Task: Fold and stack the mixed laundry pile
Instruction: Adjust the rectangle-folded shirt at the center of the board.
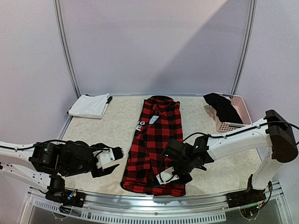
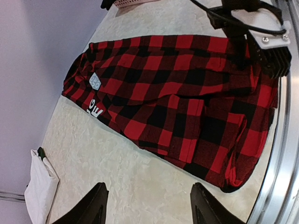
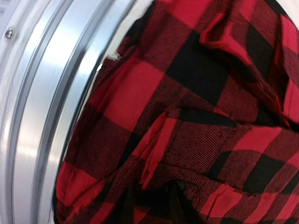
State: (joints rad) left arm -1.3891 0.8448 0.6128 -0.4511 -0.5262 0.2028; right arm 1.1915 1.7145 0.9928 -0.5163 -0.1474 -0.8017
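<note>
Right claw (image 1: 167,177) is pinching the flannel shirt (image 1: 156,140), jaws narrow, at the near edge of the counter (image 1: 117,126); left claw (image 1: 115,161) is hovering wide open nearer the near-left corner.

The shirt (image 1: 156,144) lies lengthwise down the middle of the table (image 1: 121,126), with a folded cloth (image 1: 88,106) at the far left corner, a basket (image 1: 230,126) holding a garment (image 1: 223,106) at the far right, the left gripper (image 1: 113,161) apart to its left, and the right gripper (image 1: 169,176) on its near right part.
</note>
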